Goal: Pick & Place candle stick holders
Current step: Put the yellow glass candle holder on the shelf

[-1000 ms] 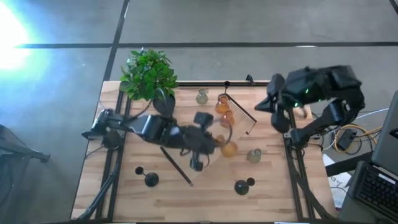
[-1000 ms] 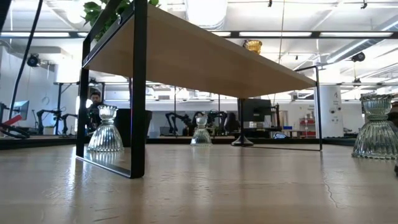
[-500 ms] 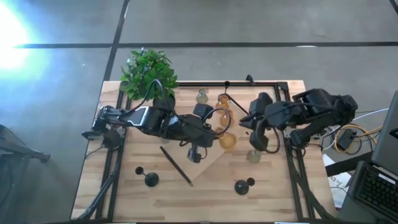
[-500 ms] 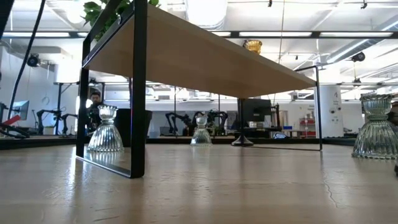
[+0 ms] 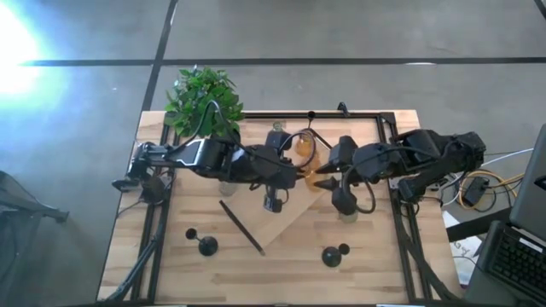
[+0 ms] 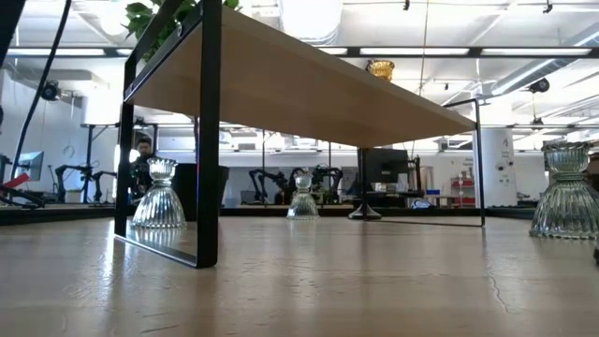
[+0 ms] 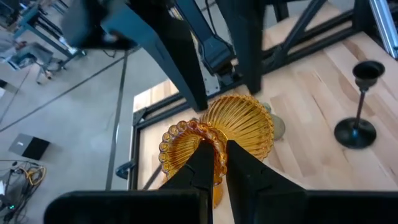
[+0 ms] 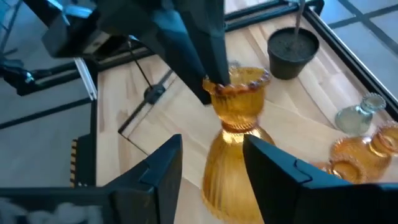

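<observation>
Left pincer [image 7: 214, 163] pinched tight on the amber holder's [image 7: 217, 134] rim, aloft mid-worktop; right pincer [image 8: 208, 163] part open just short of it, not gripping. Two amber ones [image 5: 304, 147] parked near the far edge; black [image 5: 207, 246] and green-grey holders [image 6: 157, 197] left scattered.

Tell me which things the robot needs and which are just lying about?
Job: ribbed amber glass candle holder, pinched by left gripper, right gripper open near it; pale glass holders; black stemmed holders.
Lying about: green plant; black-framed wooden shelf.

ribbed amber candle stick holder [image 8: 236, 149], black-stemmed holder [image 7: 359, 106], pale wood table [image 5: 290, 243].
</observation>
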You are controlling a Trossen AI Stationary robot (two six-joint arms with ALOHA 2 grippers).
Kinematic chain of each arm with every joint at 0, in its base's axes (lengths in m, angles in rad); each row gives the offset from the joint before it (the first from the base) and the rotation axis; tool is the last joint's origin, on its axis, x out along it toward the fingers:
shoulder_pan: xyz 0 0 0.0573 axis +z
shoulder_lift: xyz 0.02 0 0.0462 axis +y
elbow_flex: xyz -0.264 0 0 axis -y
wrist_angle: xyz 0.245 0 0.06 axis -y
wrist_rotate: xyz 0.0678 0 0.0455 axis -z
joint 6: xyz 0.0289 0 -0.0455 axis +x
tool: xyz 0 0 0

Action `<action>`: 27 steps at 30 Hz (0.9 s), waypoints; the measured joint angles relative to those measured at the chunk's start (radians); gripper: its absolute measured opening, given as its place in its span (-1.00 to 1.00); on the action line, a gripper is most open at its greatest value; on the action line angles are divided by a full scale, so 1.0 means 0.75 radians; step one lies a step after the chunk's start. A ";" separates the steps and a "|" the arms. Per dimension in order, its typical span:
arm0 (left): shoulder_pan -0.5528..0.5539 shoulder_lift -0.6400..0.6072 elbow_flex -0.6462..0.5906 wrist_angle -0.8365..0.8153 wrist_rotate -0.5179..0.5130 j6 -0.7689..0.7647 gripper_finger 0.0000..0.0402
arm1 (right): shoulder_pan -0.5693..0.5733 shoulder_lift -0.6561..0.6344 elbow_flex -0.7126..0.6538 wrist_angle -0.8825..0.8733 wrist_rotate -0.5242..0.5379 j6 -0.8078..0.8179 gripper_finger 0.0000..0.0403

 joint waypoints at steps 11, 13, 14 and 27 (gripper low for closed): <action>0.002 0.000 -0.001 0.018 0.028 -0.002 -0.88 | 0.000 0.008 -0.037 0.032 0.045 -0.071 -0.09; 0.002 0.000 -0.001 0.024 0.028 -0.002 -0.88 | 0.000 0.008 -0.022 0.028 0.071 -0.077 -0.08; 0.001 0.000 -0.001 0.029 0.028 -0.004 -0.88 | 0.000 0.008 -0.017 0.028 0.075 -0.080 -0.08; -0.002 -0.001 0.000 0.065 0.109 -0.006 -0.88 | -0.004 0.070 -0.015 0.022 0.085 -0.122 -0.08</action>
